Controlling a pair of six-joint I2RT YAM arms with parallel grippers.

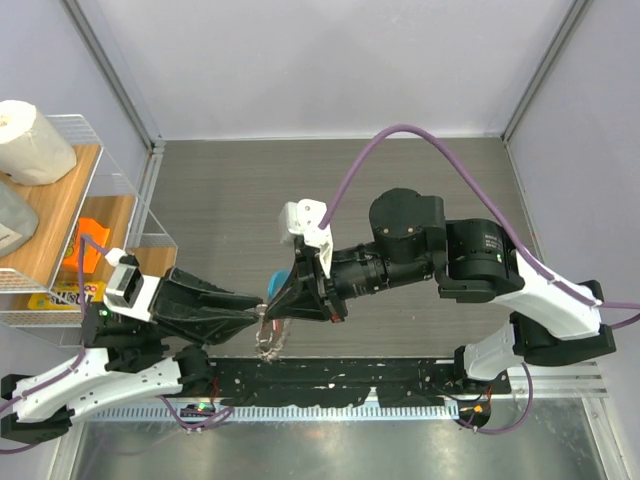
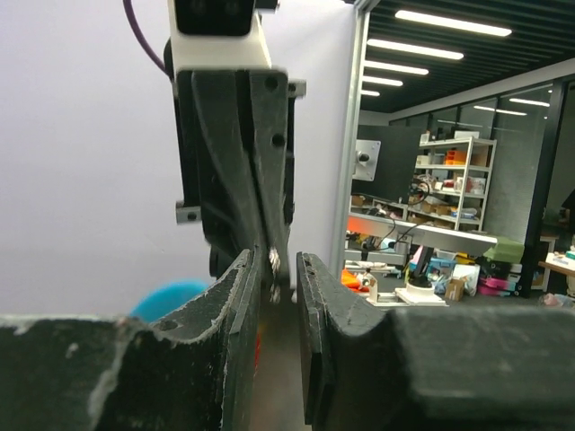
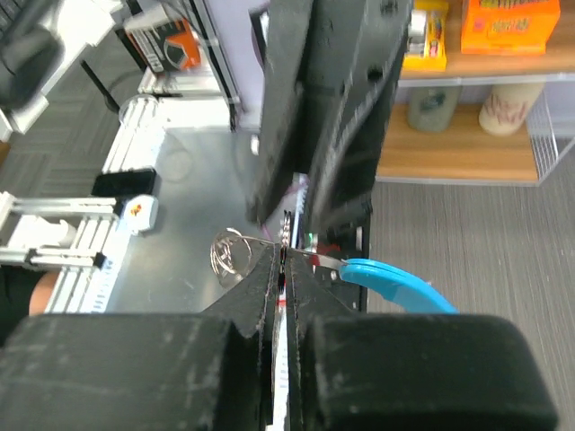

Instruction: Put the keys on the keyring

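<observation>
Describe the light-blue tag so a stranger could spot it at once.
Above the grey table, find where the left end effector and right end effector meet. Beside the right one's tip juts the light-blue crescent-shaped plastic tag, the only blue thing, unlike the silvery ball-chain loop.

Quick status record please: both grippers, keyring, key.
left gripper: fingers narrowly apart; grip unclear
right gripper: shut on keyring
keyring: chain loop dangling between the grippers, blue tag beside the right fingers
key: small red bit near the tag; cannot tell if it is on the chain
</observation>
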